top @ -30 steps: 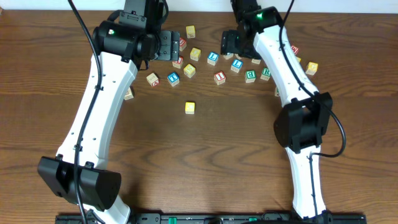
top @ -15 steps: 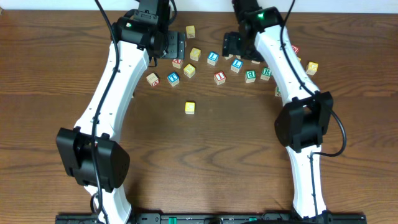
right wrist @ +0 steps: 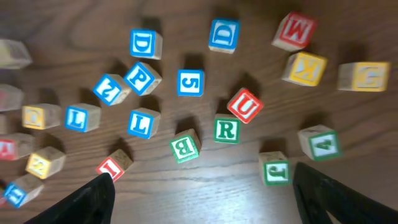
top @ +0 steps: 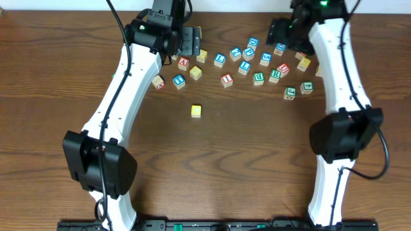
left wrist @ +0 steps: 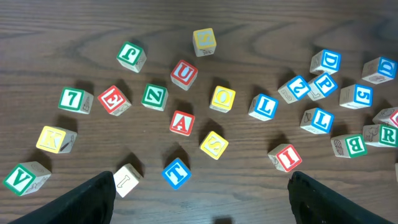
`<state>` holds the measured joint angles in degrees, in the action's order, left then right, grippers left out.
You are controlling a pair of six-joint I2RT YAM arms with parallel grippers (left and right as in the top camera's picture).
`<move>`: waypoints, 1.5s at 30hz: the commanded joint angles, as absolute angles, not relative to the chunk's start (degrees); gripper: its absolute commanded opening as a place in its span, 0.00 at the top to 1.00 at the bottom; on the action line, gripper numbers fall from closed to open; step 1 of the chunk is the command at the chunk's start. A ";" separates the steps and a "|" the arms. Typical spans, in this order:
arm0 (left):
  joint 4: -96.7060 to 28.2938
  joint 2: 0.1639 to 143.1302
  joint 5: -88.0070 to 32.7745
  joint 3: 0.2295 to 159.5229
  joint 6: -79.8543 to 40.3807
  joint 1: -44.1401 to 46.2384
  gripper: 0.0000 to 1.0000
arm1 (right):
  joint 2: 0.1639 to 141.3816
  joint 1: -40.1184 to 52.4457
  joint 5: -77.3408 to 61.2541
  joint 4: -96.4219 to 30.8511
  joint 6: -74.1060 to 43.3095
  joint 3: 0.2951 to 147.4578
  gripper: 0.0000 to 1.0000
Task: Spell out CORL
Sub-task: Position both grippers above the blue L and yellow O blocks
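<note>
On the brown wooden tabletop (top: 257, 147), a small wooden cube with a plain-looking yellow top (top: 196, 111) sits alone. It is well apart from the loose scatter of lettered cubes along the far edge and nearer the robot's bases; its letter cannot be read from overhead. In that scatter, the wooden cube with a yellow O (left wrist: 222, 98) lies just left of a white-faced cube with a blue L (left wrist: 263, 106). A second blue L cube (left wrist: 316, 119) lies further right, near a green B cube (left wrist: 348, 144). In the right wrist view, the white-faced cube with a green R (right wrist: 226, 130) stands just beside a red U cube (right wrist: 244, 106), with the green B cube on its other side. The left end effector (left wrist: 200, 186) hovers over the left part of the scatter with its fingers spread wide, gripping nothing; a blue T cube (left wrist: 175, 173) lies on the tabletop beneath the gap. The right end effector (right wrist: 202, 177) hangs over the right part, likewise gaping wide and holding nothing.
</note>
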<state>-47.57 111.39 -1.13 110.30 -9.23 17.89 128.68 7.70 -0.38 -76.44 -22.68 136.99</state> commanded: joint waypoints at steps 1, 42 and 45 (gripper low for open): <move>-47.81 113.21 -0.84 110.72 -9.02 17.89 0.13 | 127.35 8.21 -1.06 -77.25 -20.67 137.99 0.11; -35.40 133.43 -0.38 119.02 -3.27 21.74 0.13 | 127.39 9.85 -0.97 -81.49 -18.96 137.95 0.06; -34.96 134.34 -0.38 119.00 -2.50 21.74 0.14 | 127.39 9.85 -0.95 -81.56 -18.96 137.95 0.06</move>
